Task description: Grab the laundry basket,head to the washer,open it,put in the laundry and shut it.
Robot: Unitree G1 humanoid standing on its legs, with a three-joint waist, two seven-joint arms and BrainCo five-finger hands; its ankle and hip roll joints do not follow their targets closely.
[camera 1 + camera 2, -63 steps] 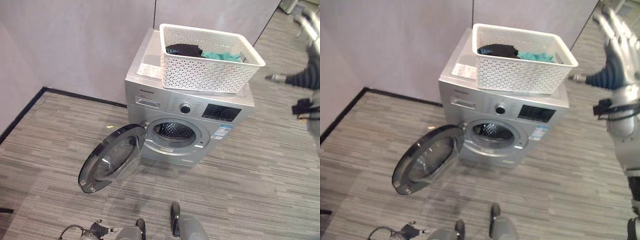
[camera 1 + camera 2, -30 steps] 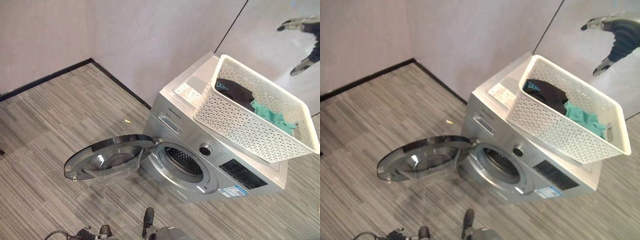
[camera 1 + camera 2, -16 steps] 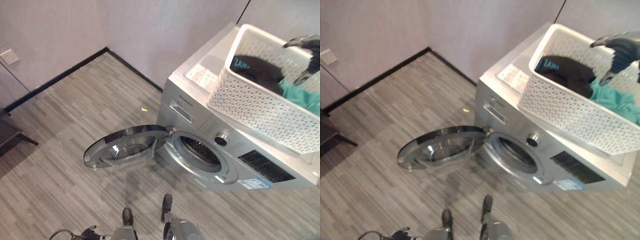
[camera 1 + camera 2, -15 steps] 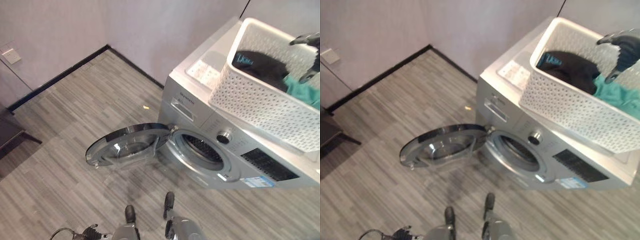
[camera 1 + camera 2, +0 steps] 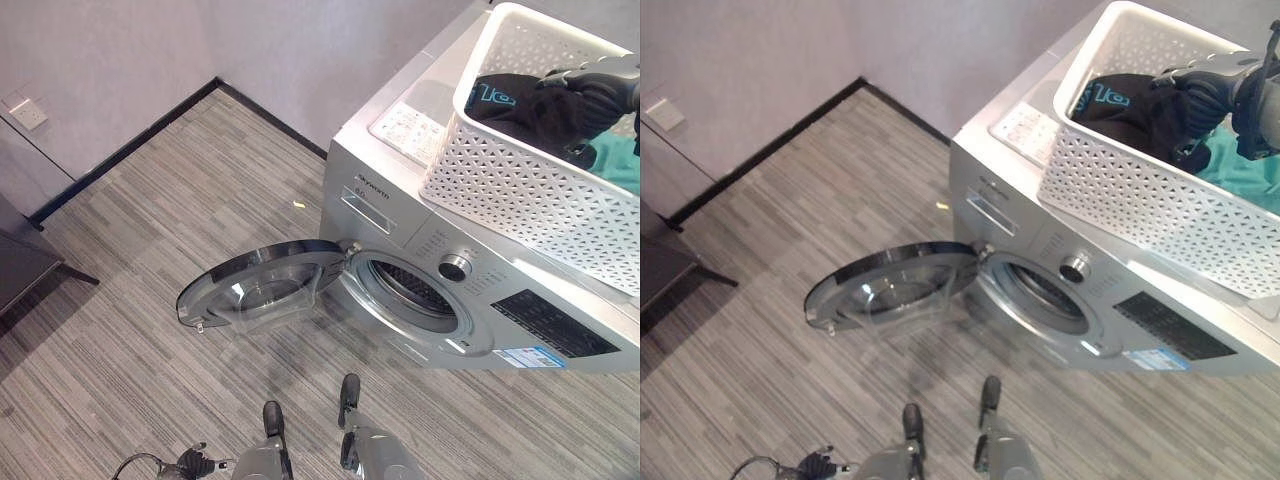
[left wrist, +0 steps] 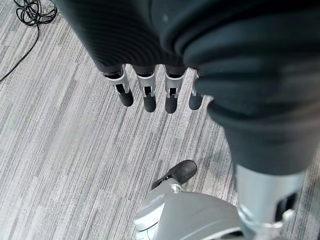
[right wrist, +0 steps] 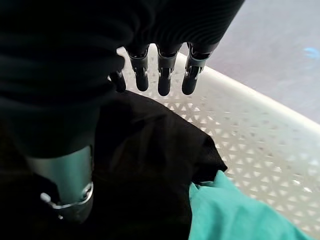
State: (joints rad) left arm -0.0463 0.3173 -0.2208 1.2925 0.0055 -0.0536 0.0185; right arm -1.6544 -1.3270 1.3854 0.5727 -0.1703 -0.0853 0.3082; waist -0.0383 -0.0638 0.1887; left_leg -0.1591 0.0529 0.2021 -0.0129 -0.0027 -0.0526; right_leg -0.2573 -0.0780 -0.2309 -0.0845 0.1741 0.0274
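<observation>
Two garments, black [image 5: 1130,105] and teal [image 5: 1240,175], lie in the white basket [image 5: 1140,190] at upper right, cut off by the frame. Right hand [image 7: 160,70] hovers above them, fingers straight, grasping nothing. Left hand [image 6: 150,90] hangs relaxed over the floor [image 6: 65,150].

I can read little print: marks on my washer [image 5: 400,215], its sticker [image 5: 528,357] and the black garment [image 5: 1120,105] stay mostly illegible.

Floor [image 5: 150,300]: grey striped planks, edged by a dark skirting line along the wall. Standing on it: silver front-loading washer [image 5: 420,250], set against the wall, round door [image 5: 262,296] swung wide open and standing upright above the planks. On the washer's flat top: white perforated laundry basket [image 5: 520,190], holding a black garment [image 5: 1125,105] and a teal garment [image 5: 1240,175] side by side.
</observation>
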